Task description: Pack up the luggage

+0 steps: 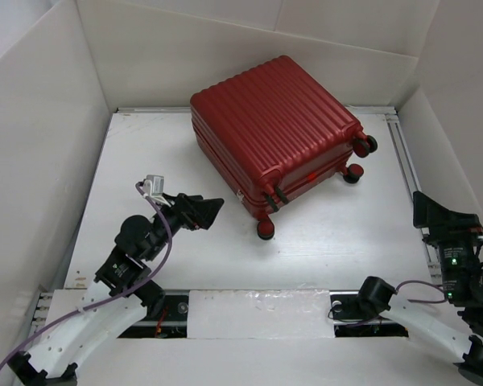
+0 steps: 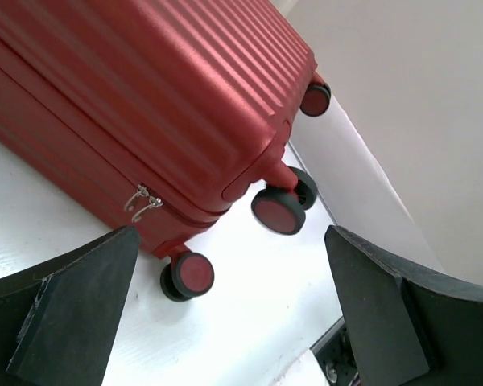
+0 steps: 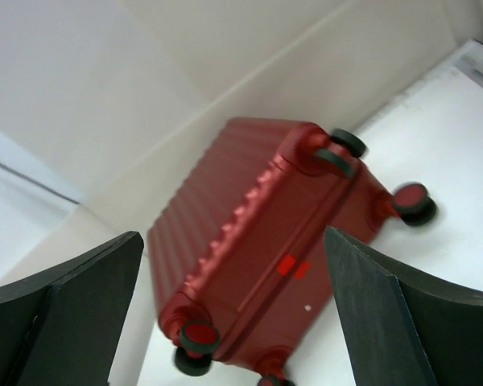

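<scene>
Two hands are held well above the worktop, both with fingers spread apart and holding nothing. The left hand [image 1: 203, 211] reaches in from the near left corner and points at the case's nearest corner, probably lined up on the zipper pulls [image 2: 142, 201] that hang there at the seam. The right hand [image 1: 435, 213] hangs by the right edge, well apart from the case, aimed at its wheeled end.

Farther in, the red case [image 1: 274, 129] lies flat on its broad ribbed side toward the far edge, shells together and zipper seam shut as far as can be seen, wheels [image 1: 266, 228] pointing toward the near right. That fits a case either waiting to be opened or already packed. No brand or writing can be read; only a small red tab [image 3: 292, 265] shows on the wheeled end.
</scene>
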Action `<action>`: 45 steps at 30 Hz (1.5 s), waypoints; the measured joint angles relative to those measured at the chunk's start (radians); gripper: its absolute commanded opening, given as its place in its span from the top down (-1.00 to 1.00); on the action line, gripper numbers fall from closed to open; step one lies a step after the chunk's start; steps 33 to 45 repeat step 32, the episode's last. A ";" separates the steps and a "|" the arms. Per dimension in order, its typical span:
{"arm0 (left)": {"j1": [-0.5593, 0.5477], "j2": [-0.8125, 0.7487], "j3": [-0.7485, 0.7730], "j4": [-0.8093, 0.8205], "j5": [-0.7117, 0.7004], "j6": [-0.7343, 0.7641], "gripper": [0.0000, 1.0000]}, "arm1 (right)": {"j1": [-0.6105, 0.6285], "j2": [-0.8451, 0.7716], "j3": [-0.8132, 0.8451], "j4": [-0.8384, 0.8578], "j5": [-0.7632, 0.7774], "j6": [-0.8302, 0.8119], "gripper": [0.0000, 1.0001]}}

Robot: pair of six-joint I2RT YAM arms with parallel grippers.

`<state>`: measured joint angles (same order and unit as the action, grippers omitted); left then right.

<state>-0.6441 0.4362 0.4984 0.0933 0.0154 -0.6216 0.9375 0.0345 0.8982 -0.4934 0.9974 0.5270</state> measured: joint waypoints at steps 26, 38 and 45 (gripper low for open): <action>0.000 -0.064 0.142 -0.077 -0.051 0.093 -1.00 | 0.000 -0.035 -0.032 -0.130 0.090 0.133 -1.00; 0.000 -0.082 0.142 -0.077 -0.051 0.094 -1.00 | 0.000 -0.035 -0.032 -0.135 0.090 0.133 -1.00; 0.000 -0.082 0.142 -0.077 -0.051 0.094 -1.00 | 0.000 -0.035 -0.032 -0.135 0.090 0.133 -1.00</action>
